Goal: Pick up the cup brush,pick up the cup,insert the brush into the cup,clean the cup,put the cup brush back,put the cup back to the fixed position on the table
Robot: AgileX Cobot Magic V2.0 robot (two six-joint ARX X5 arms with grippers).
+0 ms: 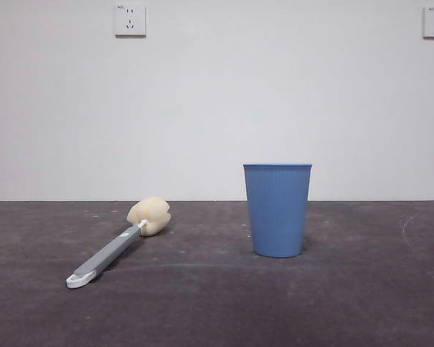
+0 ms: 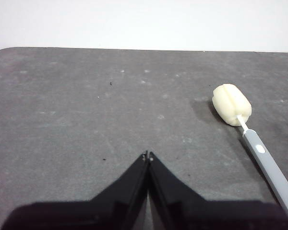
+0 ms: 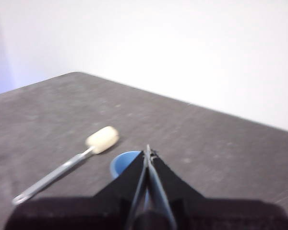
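The cup brush (image 1: 116,244) lies flat on the table (image 1: 217,303) at the left, its cream sponge head away from the camera and its white looped end nearest. The blue ribbed cup (image 1: 278,210) stands upright to the right of it. Neither arm shows in the front view. My left gripper (image 2: 148,155) is shut and empty above the table, with the brush (image 2: 245,134) off to one side. My right gripper (image 3: 148,152) is shut and empty, raised above the cup (image 3: 124,163), whose rim shows behind its jaws; the brush (image 3: 81,158) lies beyond.
A white wall rises behind the table's far edge, with two sockets (image 1: 129,20) high up. The table's rounded corner (image 2: 9,50) shows in the left wrist view.
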